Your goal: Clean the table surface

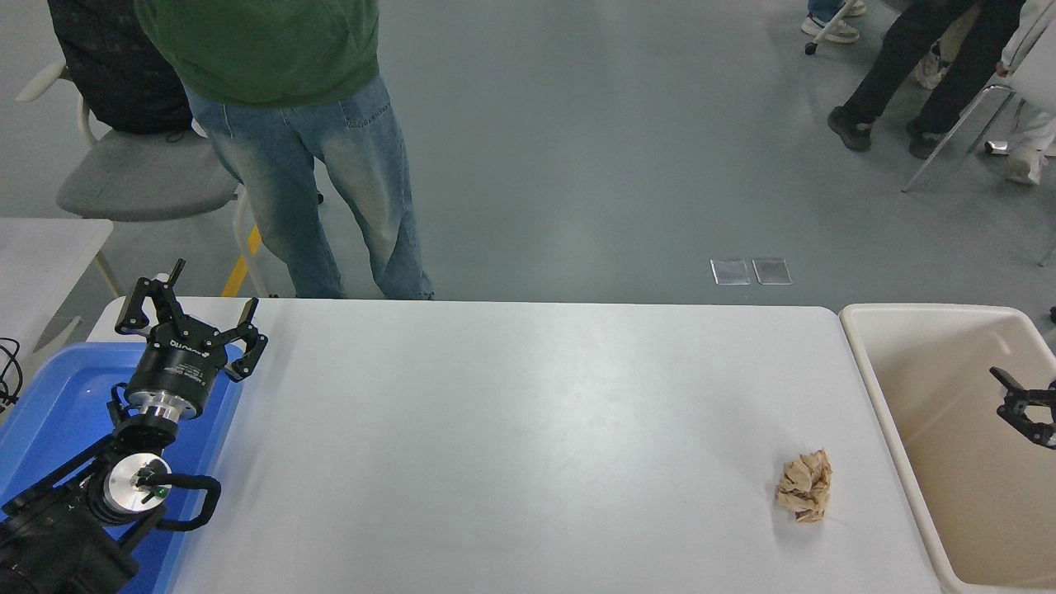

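The table surface [511, 429] is a wide matte white top with rounded corners. On its right part, close to the right edge, lies a crumpled ball of brown paper [805, 487]. My left gripper [188, 312] is parked at the far left over the table's corner, open and holding nothing. Only the tip of my right gripper [1025, 404] shows at the picture's right edge. It hangs over the cream tub, well to the right of the paper ball and a little beyond it.
A cream plastic tub [874, 388] stands against the table's right end. A blue tray [58, 396] lies under my left arm. A person in jeans [313, 181] stands at the far edge, beside a grey chair [140, 177]. A smaller white table [41, 247] is at left.
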Action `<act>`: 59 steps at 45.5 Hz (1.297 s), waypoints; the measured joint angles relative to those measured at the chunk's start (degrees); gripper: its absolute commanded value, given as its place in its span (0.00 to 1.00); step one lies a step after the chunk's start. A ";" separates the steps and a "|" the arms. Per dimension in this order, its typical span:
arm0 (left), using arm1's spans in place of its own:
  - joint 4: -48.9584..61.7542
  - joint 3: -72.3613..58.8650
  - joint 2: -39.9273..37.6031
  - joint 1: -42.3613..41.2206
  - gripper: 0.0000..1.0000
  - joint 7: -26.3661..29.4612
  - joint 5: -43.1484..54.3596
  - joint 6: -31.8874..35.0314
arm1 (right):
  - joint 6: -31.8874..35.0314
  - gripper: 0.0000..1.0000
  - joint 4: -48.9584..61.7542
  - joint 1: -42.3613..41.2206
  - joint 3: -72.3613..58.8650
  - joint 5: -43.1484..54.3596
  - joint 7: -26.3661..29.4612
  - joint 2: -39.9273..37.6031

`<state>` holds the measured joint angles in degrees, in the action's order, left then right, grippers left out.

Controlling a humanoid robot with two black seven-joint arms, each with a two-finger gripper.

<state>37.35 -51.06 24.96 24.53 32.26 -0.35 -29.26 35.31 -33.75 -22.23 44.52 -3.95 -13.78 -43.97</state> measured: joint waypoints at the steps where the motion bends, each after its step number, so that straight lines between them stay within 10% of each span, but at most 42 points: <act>1: 0.00 0.00 0.00 0.00 0.99 0.00 0.00 0.00 | 0.34 1.00 -0.27 0.15 0.04 -0.04 -0.34 0.04; 17: 0.00 -0.01 0.00 -0.01 0.99 0.00 -0.01 0.00 | -0.03 1.00 -5.73 1.18 -0.16 0.49 -4.33 4.38; 39: 0.00 -0.01 -0.01 -0.01 0.99 0.00 0.00 0.00 | -27.06 1.00 -21.11 -1.26 -0.09 1.01 -4.76 7.57; 59: 0.00 -0.08 -0.04 -0.01 0.99 -0.01 0.00 0.00 | -33.77 1.00 -22.88 -2.01 -0.19 2.10 -5.12 8.51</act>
<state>37.36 -51.14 24.92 24.52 32.25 -0.35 -29.27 1.54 -56.63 -24.24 44.33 -1.85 -18.90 -35.46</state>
